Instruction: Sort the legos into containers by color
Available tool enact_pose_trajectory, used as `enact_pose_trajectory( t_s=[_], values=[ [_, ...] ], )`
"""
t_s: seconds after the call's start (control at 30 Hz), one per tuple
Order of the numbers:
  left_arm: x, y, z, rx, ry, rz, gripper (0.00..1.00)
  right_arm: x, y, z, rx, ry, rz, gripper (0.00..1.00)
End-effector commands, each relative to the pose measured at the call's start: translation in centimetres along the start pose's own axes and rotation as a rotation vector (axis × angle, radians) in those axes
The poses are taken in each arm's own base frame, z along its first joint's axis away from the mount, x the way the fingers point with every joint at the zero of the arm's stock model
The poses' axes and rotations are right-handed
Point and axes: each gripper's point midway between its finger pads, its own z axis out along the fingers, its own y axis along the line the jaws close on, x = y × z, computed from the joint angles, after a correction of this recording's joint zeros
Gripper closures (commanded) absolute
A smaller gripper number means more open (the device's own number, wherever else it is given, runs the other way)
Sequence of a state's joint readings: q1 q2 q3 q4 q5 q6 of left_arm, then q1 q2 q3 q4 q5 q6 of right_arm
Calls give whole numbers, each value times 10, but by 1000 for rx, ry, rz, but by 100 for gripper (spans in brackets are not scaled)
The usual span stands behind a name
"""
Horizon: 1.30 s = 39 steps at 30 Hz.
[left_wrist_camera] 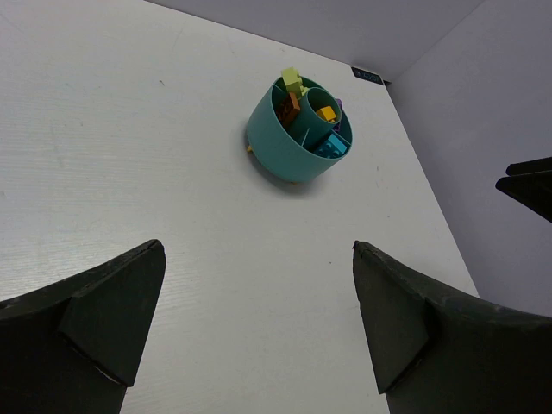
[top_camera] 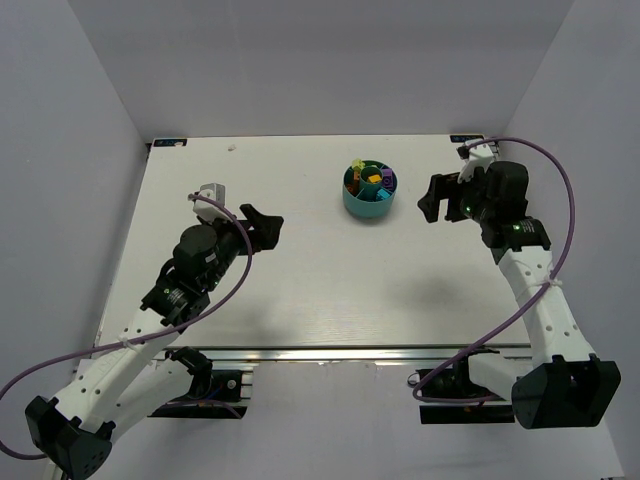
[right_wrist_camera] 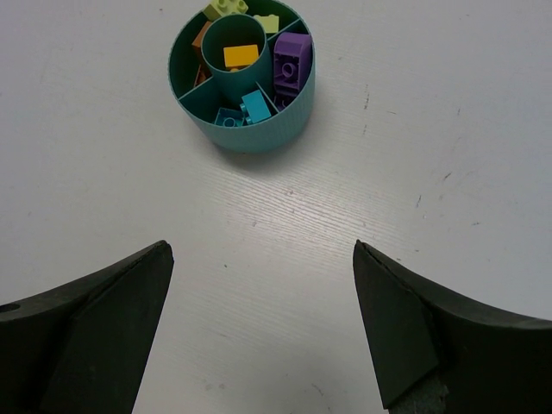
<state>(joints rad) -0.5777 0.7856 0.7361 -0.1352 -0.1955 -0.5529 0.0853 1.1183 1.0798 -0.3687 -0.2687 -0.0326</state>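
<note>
All visible legos (right_wrist_camera: 291,62) sat sorted in the divided teal bowl (top_camera: 369,192) at upper centre. Left hand (top_camera: 266,227) and right hand (top_camera: 430,198) stood spread, empty; probably best withdrawn without bumping it.

You have bright, even overhead light on the white table (top_camera: 320,290), with only soft grey shadows under both arms and beside the teal bowl (right_wrist_camera: 250,129). The near rail (top_camera: 330,353) glares. Both wrist views show the bowl sharply, while the dark fingers (right_wrist_camera: 95,328) lose detail.
</note>
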Motion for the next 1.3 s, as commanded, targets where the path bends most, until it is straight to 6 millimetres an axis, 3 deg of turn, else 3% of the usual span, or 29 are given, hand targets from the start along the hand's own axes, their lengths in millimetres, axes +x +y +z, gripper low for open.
enact_pose_trajectory(
  t_s=[0.0,0.77,1.27],
  values=[
    [-6,-6,-3,22,-7,-12,2,0,-2,-5,25,-16,0,11],
    [0,-4,0,20,5,-23,2,20,-10,1,54,5,-4,11],
    [2,-2,-1,14,1,-32,2,17,-12,2,59,1,-6,11]
  ],
)
